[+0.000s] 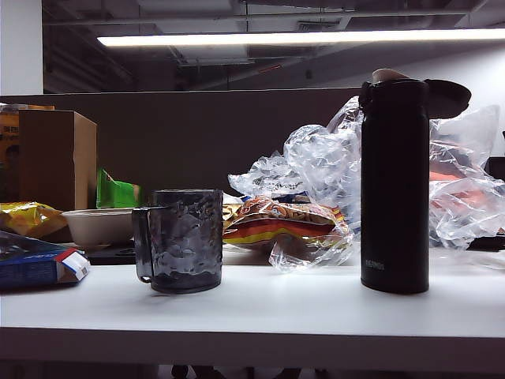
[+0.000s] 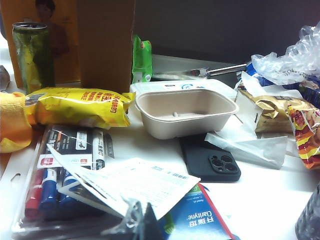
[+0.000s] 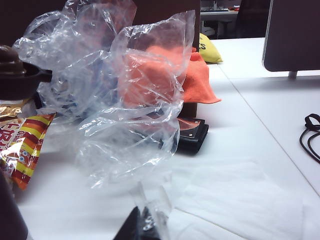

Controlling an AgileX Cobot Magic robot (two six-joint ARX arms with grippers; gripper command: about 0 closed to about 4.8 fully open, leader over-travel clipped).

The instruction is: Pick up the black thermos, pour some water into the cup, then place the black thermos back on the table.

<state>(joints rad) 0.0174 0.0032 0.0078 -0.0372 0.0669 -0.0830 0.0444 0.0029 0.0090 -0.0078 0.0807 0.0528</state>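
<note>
The tall matte-black cylindrical thermos [image 1: 394,185] stands upright on the right of the flat white worktop [image 1: 260,316], lid flipped open. The short smoky-grey dimpled translucent cup [image 1: 183,240] stands well apart to its left, handle facing left. In my judgement the step in hand is the approach: I should grip the thermos at mid-body, clear of the crumpled plastic bags [image 1: 331,170] behind it, and keep it vertical until over the cup. Neither my left nor my right end effector shows in the exterior view. Both are fully closed and hold nothing.
</note>
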